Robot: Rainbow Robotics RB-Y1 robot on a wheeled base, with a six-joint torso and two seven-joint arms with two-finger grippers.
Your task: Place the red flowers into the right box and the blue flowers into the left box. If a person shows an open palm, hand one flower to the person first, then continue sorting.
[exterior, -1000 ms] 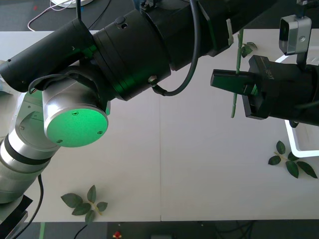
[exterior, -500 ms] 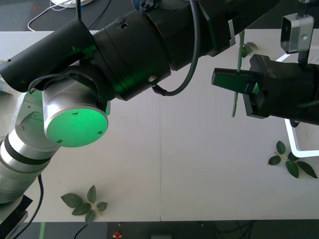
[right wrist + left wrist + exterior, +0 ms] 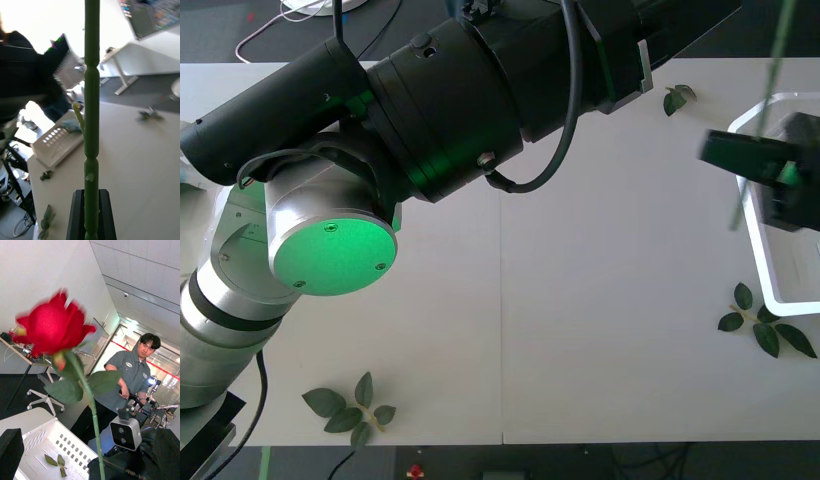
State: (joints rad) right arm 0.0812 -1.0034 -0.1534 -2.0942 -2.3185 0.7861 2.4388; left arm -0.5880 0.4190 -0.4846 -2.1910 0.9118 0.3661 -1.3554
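Front camera: mounted above the arms, facing forward and down onto the bench [image 3: 580, 300]. Right wrist camera: looks closely along a green stem [image 3: 91, 112]. Left wrist camera: tilted upward towards the ceiling. Only the front and left wrist views share the right box [image 3: 765, 270].

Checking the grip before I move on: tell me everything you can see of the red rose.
The red rose has a full, round red head, green sepals and two broad dark green leaves just under it. Its long, thin, knobbly green stem looks like plastic. It hangs in the air clearly slanted, head up, over the left edge of the white tray. The right pincer is shut on the lower stem, and nothing else touches the rose.
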